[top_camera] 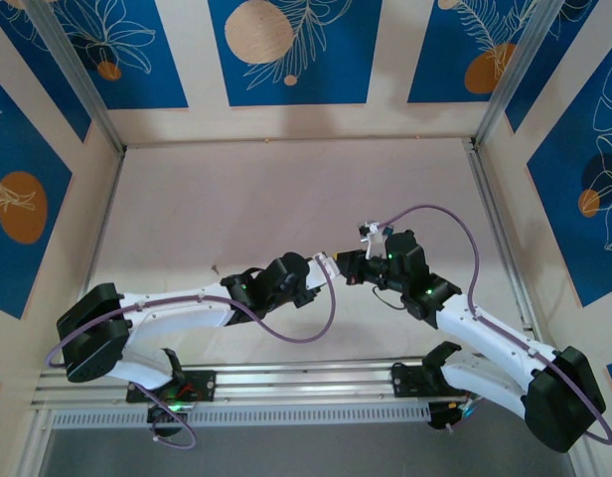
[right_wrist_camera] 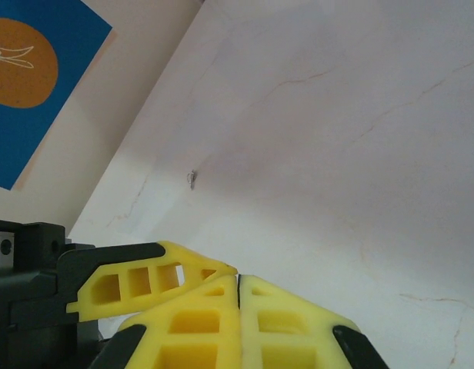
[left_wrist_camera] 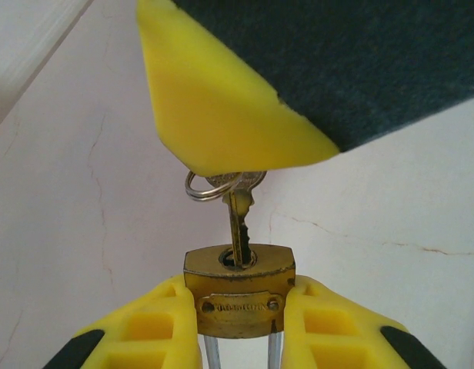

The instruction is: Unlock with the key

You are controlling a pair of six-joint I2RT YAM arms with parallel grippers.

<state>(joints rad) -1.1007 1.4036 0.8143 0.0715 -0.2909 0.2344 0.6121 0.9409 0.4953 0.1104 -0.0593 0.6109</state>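
Note:
In the left wrist view my left gripper (left_wrist_camera: 241, 290) is shut on the small brass padlock (left_wrist_camera: 238, 304), one yellow finger on each side of its body. The silver shackle (left_wrist_camera: 212, 355) points back toward the wrist. The key (left_wrist_camera: 238, 223) stands with its blade in the keyhole, and a small ring hangs at its head. The head disappears under a yellow finger (left_wrist_camera: 221, 115) of my right gripper. Seen from the right wrist, the right gripper (right_wrist_camera: 238, 278) is shut, its pads pressed together. From above, the left gripper (top_camera: 324, 266) and right gripper (top_camera: 348, 269) meet tip to tip over the table's middle.
The pale table (top_camera: 286, 199) is bounded by aluminium posts and blue-patterned walls. A small dark speck (top_camera: 216, 266) lies on it just beyond the left forearm. A purple cable (top_camera: 425, 211) loops above the right arm. A metal rail (top_camera: 306, 370) runs along the near edge.

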